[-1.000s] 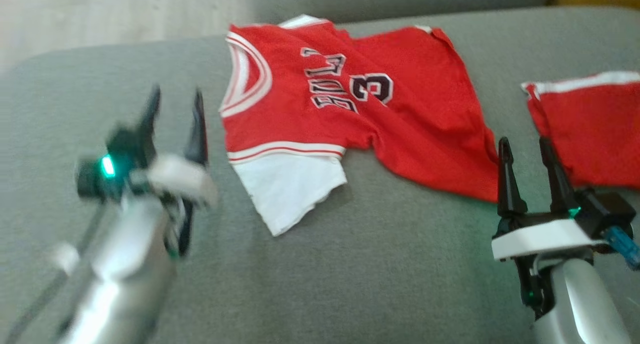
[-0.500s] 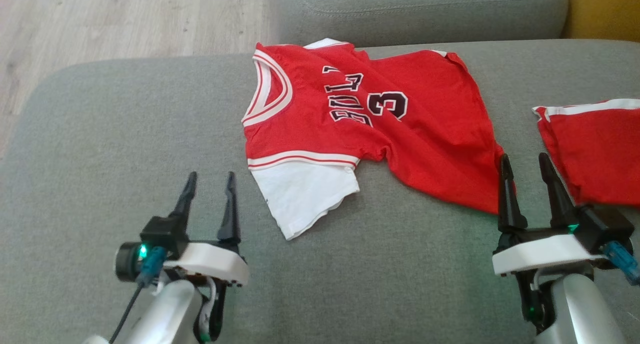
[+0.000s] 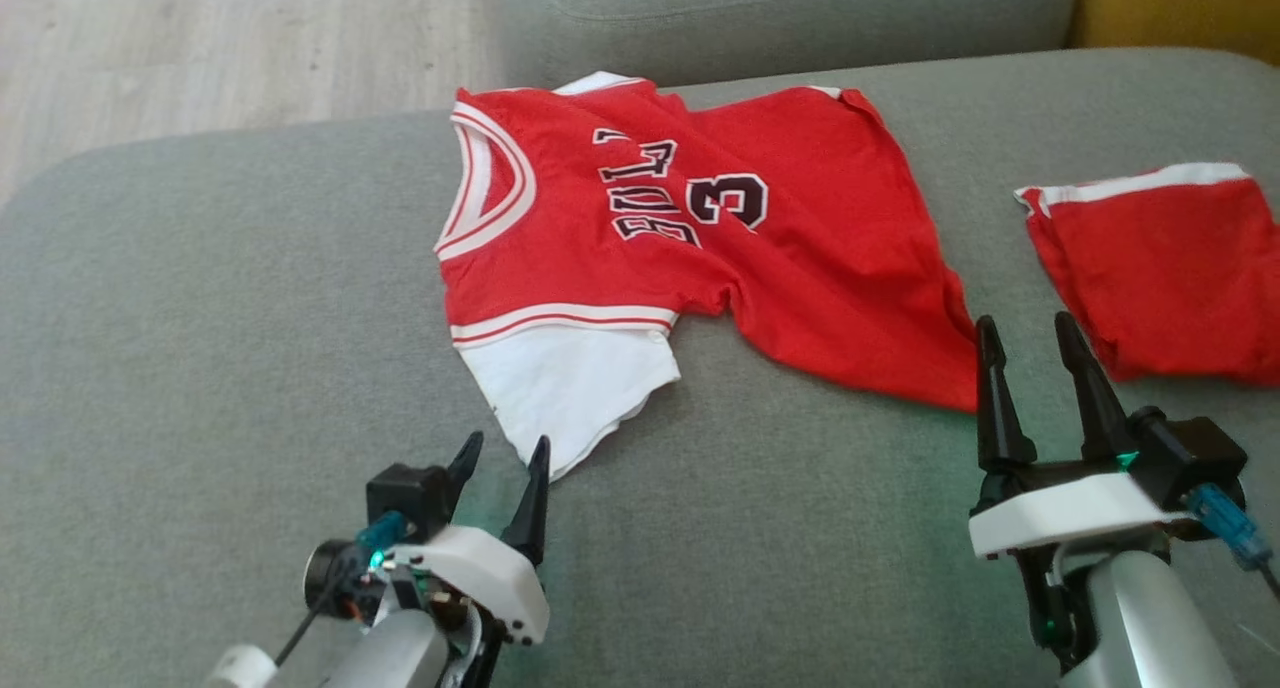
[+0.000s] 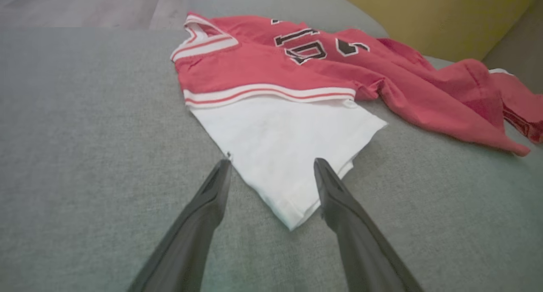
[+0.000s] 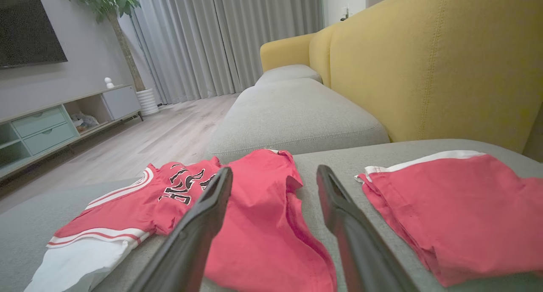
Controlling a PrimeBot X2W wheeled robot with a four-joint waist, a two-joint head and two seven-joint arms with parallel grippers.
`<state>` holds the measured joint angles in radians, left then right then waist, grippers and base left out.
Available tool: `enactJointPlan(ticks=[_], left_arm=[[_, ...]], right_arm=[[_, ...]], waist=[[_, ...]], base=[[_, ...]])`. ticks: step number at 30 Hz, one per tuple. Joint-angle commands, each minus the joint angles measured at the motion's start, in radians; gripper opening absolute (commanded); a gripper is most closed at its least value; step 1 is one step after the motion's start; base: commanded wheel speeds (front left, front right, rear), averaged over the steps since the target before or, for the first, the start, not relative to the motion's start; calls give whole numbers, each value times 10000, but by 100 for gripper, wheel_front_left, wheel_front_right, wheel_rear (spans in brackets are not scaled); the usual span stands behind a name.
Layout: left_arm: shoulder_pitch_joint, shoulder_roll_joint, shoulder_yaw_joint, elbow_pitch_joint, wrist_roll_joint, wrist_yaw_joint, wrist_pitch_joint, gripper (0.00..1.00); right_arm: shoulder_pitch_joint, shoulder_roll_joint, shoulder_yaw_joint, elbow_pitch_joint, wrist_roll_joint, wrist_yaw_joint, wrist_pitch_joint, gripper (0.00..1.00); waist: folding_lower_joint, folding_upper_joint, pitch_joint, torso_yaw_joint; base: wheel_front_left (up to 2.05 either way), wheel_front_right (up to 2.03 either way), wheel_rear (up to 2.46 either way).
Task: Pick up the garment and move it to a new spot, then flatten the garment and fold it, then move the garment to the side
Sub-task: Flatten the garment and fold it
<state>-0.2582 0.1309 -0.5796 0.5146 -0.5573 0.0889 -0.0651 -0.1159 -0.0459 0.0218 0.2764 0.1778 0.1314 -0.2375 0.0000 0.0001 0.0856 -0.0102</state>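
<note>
Red jersey point(image 3: 700, 238), number side up, spread but rumpled on grey sofa cushion point(image 3: 200, 318). Not yet lifted, so judging step one: pick up.

Long axis, collar to hem, crosswise to both tools' pointing direction: collar end ahead of left tool point(image 3: 506, 441), hem end ahead of right tool point(image 3: 1026, 322).

White sleeve point(image 3: 570, 388) pointing back toward left tool. In left wrist view, sleeve corner point(image 4: 292, 215) sitting between the two fingers of left tool point(image 4: 272, 162), tips overlapping the cloth edge. Fingers spread wide, nothing clamped. Height above cloth: can't tell.

Right tool also spread wide and empty. Hem corner just ahead and slightly inboard of its left finger. In right wrist view, jersey point(image 5: 254, 224) low and ahead-left of right tool point(image 5: 275, 169).

Left tool looks nearer to a usable grasp: drop and close on sleeve corner. Right tool needs a short reach forward and inboard for the hem.

Second red piece point(image 3: 1160, 268) ahead-right of right tool, apart from jersey. Worth avoiding when closing on the hem.

Risk: single-layer pinch on sleeve, cloth bunching on lift.
</note>
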Motion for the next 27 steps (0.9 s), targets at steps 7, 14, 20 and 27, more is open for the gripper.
enactJointPlan(ticks=[7, 14, 20, 27], left_arm=[[-677, -57, 504, 623, -362, 33, 216, 100], [-937, -124, 398, 1176, -440, -66, 425, 100], [-1100, -146, 260, 1563, -538, -203, 837, 98], [-1211, 24, 463, 1421, -678, -293, 474, 0]], right_arm=[[-360, -43, 280, -295, 172, -7, -111, 100], [-431, -43, 318, -243, 199, -7, -157, 100], [-526, -43, 285, -233, 224, -7, -187, 100], [-504, -43, 147, -35, 177, -7, -206, 100]], waist=[[0, -1, 301, -404], [0, -1, 503, -678], [0, -1, 674, -853], [0, -1, 569, -906]], base=[[0, 0, 0], [0, 0, 0], [0, 0, 0], [0, 0, 0]])
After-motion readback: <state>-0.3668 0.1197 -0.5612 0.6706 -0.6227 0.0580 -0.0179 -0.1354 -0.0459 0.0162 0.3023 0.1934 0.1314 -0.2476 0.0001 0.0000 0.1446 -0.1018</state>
